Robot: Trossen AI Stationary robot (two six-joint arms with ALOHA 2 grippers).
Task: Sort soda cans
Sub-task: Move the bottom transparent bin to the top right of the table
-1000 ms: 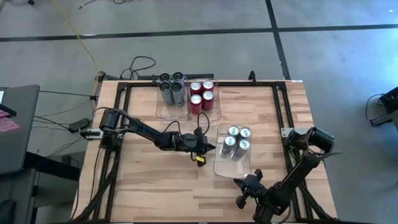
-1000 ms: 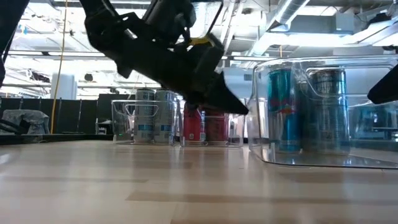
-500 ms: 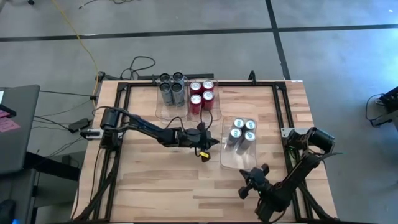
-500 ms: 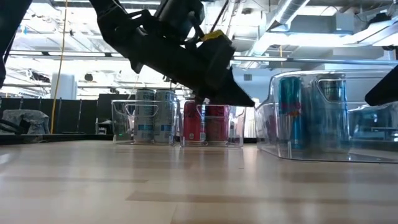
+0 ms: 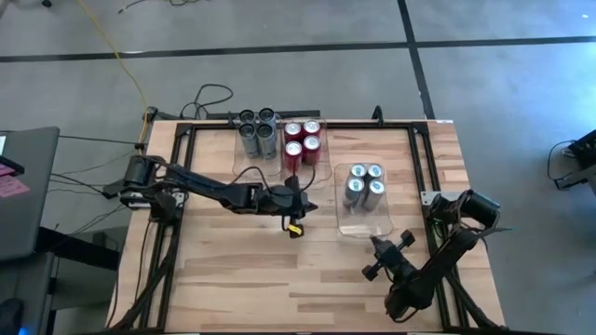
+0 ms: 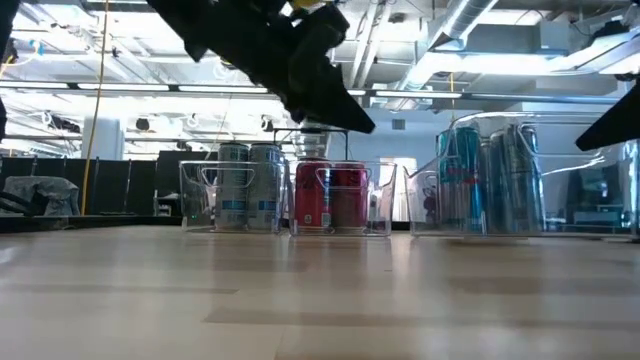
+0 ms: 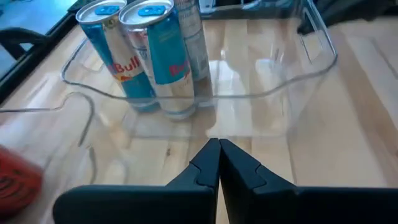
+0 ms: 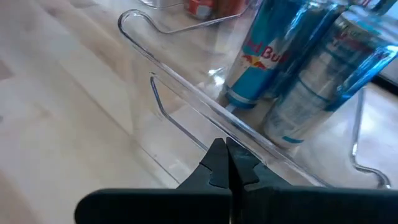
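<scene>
Pincers closed: right pincer (image 5: 384, 244) against bin (image 5: 365, 223) (left pincer (image 5: 305, 204) beside).

Both arms out over the table, fingers pinched together.

Left gripper (image 5: 300, 207) reaches in from frame left to centre, tips closed. Right gripper (image 5: 387, 258) angles up from the lower right, fingers (image 8: 219, 163) closed too, nothing between them.

A grey floor (image 5: 279, 56) with dark lines fills the top. Pipes (image 6: 470, 20) cross the ceiling; something dark, maybe a desk (image 5: 23, 186), sits far left.
</scene>
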